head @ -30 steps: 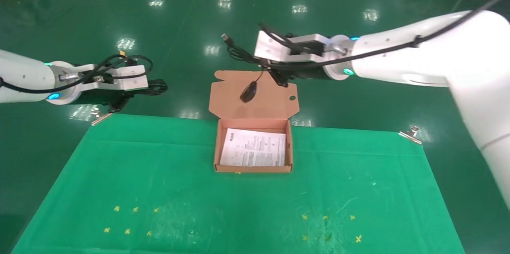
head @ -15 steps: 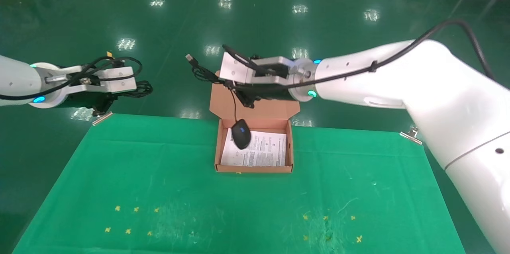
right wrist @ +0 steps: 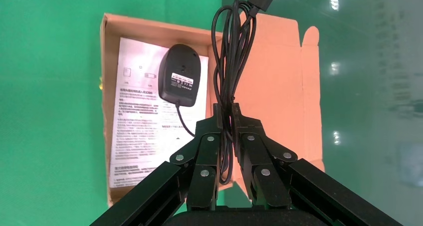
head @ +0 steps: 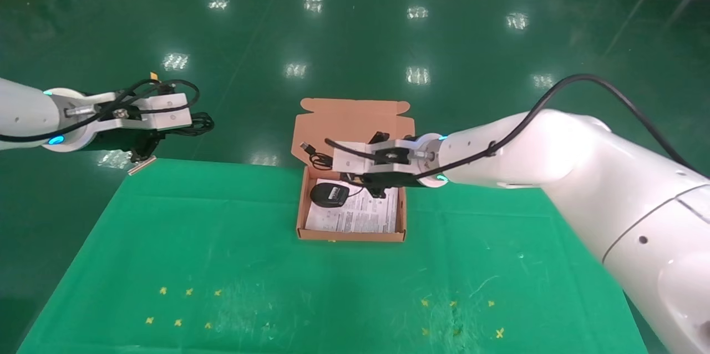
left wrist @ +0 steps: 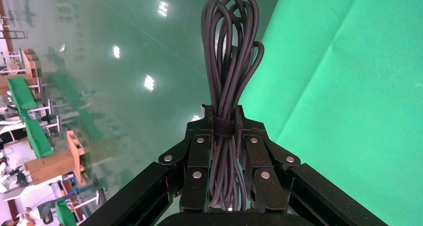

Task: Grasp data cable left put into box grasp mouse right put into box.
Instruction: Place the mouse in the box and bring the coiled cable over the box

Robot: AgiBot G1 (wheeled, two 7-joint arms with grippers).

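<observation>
Lowered since a moment ago, your right end effector [head: 370, 187] now hangs just over the box [head: 302, 215], fingers pinched on the mouse's bundled cord [right wrist: 233, 61], and the mouse [head: 329, 195] lies belly-up on the leaflet [head: 366, 215] inside. Off the tabletop's [head: 222, 243] far left corner, your left end effector [left wrist: 223, 126] clamps the data cable [left wrist: 230, 51] in the air.

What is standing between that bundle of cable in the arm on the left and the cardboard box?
Nothing visible on the cloth. The left gripper holds the data cable off the table's far left corner. The box is open, but the right gripper hangs over it, clamping the cord of the mouse inside.
</observation>
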